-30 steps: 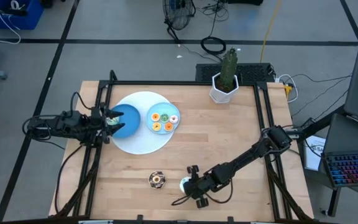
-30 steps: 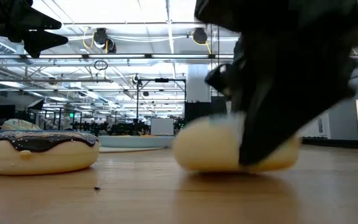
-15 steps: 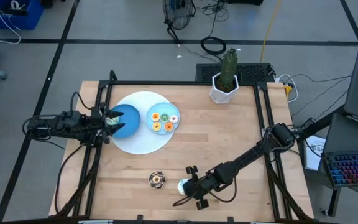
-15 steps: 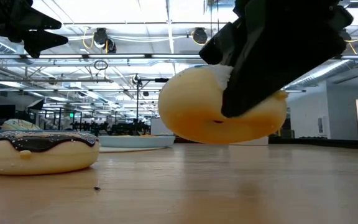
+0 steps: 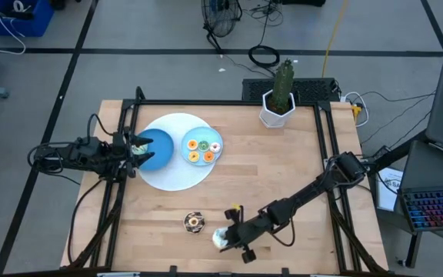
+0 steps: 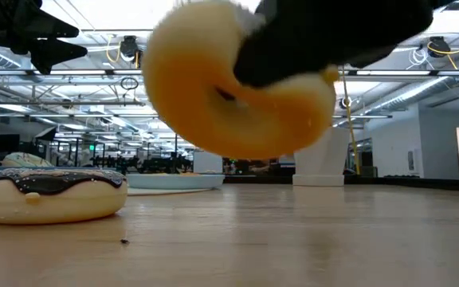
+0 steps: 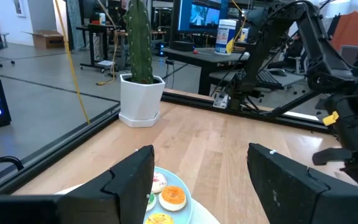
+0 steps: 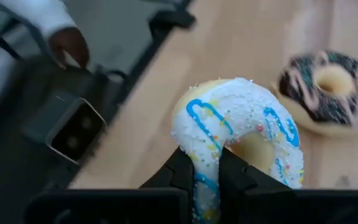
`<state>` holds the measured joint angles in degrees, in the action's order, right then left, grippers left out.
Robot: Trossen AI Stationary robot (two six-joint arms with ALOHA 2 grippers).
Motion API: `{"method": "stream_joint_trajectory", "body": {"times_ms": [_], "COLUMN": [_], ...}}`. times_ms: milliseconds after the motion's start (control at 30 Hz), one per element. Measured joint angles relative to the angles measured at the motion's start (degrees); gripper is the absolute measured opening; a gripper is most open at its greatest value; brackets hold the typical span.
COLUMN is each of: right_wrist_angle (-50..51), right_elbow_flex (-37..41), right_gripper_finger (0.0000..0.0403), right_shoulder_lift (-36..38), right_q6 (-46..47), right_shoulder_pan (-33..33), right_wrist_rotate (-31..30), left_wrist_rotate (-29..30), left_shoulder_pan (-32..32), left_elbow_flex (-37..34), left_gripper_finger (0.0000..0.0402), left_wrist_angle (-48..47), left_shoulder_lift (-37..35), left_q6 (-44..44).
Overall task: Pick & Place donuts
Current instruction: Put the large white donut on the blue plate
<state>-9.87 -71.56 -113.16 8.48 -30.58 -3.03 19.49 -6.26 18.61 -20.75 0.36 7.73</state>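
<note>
My right gripper [image 5: 233,233] is near the table's near edge, shut on a white-iced donut [image 5: 220,238] with blue squiggles [image 8: 229,124]. That donut fills the low view [image 6: 237,88], lifted above the wood. A chocolate donut [image 5: 194,223] [image 6: 50,195] [image 8: 328,93] lies flat on the table just left of it. Several iced donuts [image 5: 204,148] [image 7: 166,196] sit on a light blue plate [image 5: 187,138]. My left gripper [image 5: 138,148] [image 7: 201,155] waits open over the dark blue bowl [image 5: 158,150] at the table's left. My right gripper pinches the white donut's ring wall [image 8: 205,163] between its two fingers. One finger [image 8: 235,177] sits at the hole side and the other [image 8: 179,171] on the outer rim. The donut is lifted clear of the table and stands tilted on edge.
A large white round plate [image 5: 168,173] lies under the bowl and the light blue plate. A cactus in a white pot [image 5: 279,100] [image 7: 138,62] stands at the far edge. A person's sleeve and hand [image 8: 67,43] show beyond the table's near edge. Bare wood lies mid-table.
My right gripper has lifted the white donut off the table, where it lay flat a second ago. It has carried it up and a little toward the left and near edges. The donut has tipped from flat onto its edge. The chocolate donut stayed put.
</note>
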Motion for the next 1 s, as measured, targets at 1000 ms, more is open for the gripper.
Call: {"method": "stream_joint_trajectory", "body": {"times_ms": [1000], "right_wrist_angle": [-48.8], "right_elbow_flex": [14.2], "right_gripper_finger": [0.0024], "right_shoulder_lift": [0.0], "right_q6": [-8.4], "right_shoulder_pan": [6.0], "right_wrist_rotate": [6.7], "left_wrist_rotate": [0.0], "left_shoulder_pan": [0.0], "left_elbow_flex": [0.0], "left_gripper_finger": [0.0258], "left_wrist_angle": [0.0], "left_shoulder_lift": [0.0], "left_q6": [0.0]}}
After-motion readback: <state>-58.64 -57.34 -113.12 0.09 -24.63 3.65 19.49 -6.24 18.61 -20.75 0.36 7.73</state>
